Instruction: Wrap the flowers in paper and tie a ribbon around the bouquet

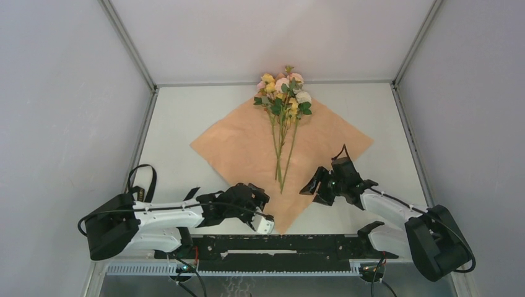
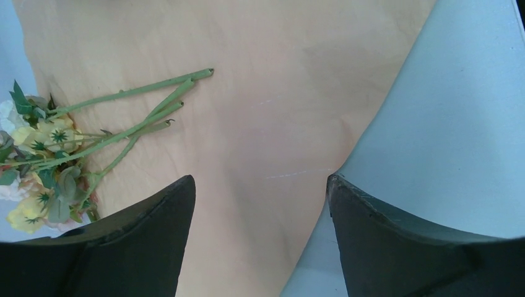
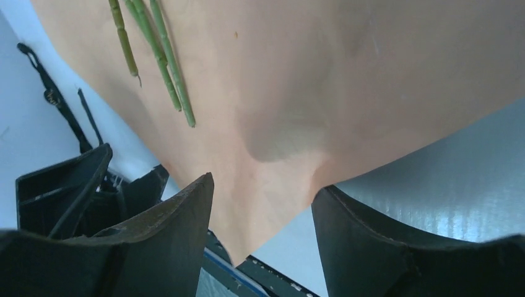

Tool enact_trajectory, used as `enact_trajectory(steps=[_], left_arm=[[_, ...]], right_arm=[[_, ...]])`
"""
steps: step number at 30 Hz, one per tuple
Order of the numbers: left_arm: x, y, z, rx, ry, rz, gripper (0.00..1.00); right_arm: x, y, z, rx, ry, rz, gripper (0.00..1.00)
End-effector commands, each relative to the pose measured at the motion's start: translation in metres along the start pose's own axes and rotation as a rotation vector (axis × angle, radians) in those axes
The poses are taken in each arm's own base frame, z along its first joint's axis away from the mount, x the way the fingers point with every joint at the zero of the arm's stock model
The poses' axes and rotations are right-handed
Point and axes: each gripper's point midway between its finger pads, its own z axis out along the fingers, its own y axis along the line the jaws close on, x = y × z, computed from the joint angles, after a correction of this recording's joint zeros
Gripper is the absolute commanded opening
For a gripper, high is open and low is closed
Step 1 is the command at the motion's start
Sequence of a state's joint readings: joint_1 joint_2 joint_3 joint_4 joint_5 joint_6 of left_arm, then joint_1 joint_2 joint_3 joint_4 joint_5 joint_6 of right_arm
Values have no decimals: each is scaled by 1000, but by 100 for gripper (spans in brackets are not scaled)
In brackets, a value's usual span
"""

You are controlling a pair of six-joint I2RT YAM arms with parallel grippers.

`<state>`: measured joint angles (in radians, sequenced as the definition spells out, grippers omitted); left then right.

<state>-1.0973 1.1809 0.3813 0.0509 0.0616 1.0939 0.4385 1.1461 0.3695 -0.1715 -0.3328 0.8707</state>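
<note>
From my seat the biggest things on screen are the plain grey enclosure walls [image 1: 62, 93] closing in three sides of the pale white table [image 1: 179, 117]. On the middle of that table lies the large thin square sheet of paper [image 1: 241, 145], peach-orange face up and turned like a diamond, with one corner pointing at the arm bases and the opposite one toward the back wall.

The small bunch of artificial flowers [image 1: 283, 93] lies along the sheet's middle line. Its pink, white and yellow blooms and green leaves sit at the far corner and spill a little past it. The long thin green stems [image 1: 280, 154] run back toward me and stop short of the near corner, fanned slightly apart at the cut ends.

My left arm reaches in from the left along the near edge. In its wrist view, the left gripper [image 2: 260, 185] hangs over the near corner with its dark fingers [image 2: 155, 229] spread wide; only flat paper and a strip of table show between them, nothing held.

The right gripper [image 3: 263, 184] is over the sheet's lower right edge. Its fingers [image 3: 371, 241] also stand apart, and the paper edge between them shows a soft raised bulge. Only the right-hand finger's tip is against it, so I read it as open and empty.
</note>
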Motion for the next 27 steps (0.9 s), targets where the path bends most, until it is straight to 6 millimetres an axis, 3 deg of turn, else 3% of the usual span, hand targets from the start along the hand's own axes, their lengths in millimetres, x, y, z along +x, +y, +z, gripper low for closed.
enact_trajectory(steps=[1, 8, 12, 20, 24, 27], left_arm=[[-3, 2, -3, -15, -29, -77, 82], [-4, 9, -4, -10, -59, -144, 81], [-10, 8, -6, 8, -89, -160, 81], [-27, -18, -30, 170, -138, -173, 88], [-30, -20, -35, 161, -155, -170, 92], [-36, -19, -25, 130, -196, -154, 96]], right_arm=[[23, -9, -2, -25, 61, 94, 68], [42, 5, 0, -112, 145, 144, 65], [46, 26, 6, -176, 156, 130, 60], [57, 66, -1, -290, 217, 113, 13], [55, 82, -10, -359, 236, 142, 0], [47, 89, -15, -390, 242, 169, 0]])
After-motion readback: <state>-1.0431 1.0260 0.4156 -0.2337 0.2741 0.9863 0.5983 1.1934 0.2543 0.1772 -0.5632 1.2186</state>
